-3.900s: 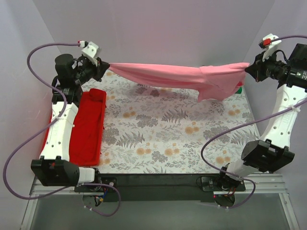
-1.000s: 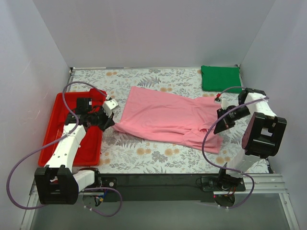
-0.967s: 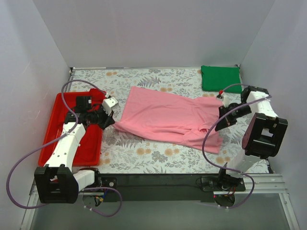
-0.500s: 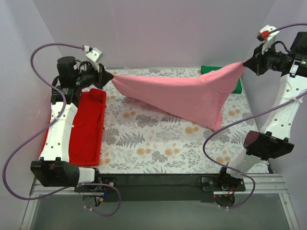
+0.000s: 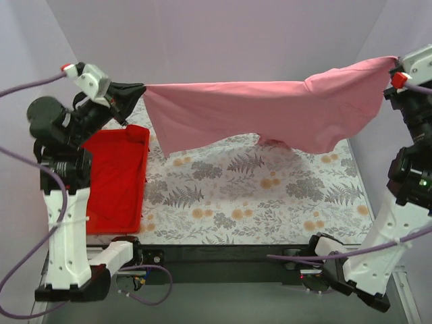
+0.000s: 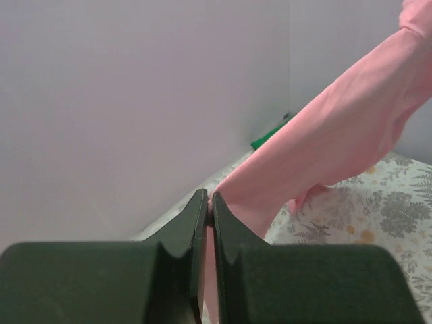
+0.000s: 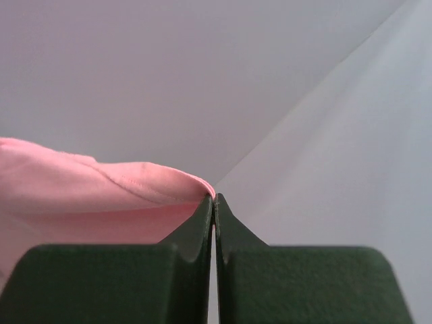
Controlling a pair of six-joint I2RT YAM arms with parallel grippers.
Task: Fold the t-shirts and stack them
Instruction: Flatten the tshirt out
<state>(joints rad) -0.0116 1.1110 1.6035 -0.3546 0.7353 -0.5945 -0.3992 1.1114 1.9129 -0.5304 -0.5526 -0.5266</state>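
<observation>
Top external: the light pink t-shirt (image 5: 270, 115) is held stretched in the air between the two arms, well above the floral worktop (image 5: 270, 202). One corner is pinched by the left end effector (image 5: 137, 90), which is raised over the far end of the red tray (image 5: 101, 196). The opposite edge is carried high at the right side. The fabric sags in the middle, and its lowest fold hangs low over the worktop (whether it touches cannot be told).

Left wrist: the fingers (image 6: 182, 229) are seen pressed together on a pink edge, and the shirt runs away from them, up and to the right. A strip of the dark green t-shirt (image 6: 270, 133) is seen lying at the far corner of the worktop, close to the wall.

Right wrist: the right end effector (image 7: 213, 202) is clamped on a hemmed pink edge, which drapes off to the left of the view. Plain walls are seen behind.
</observation>
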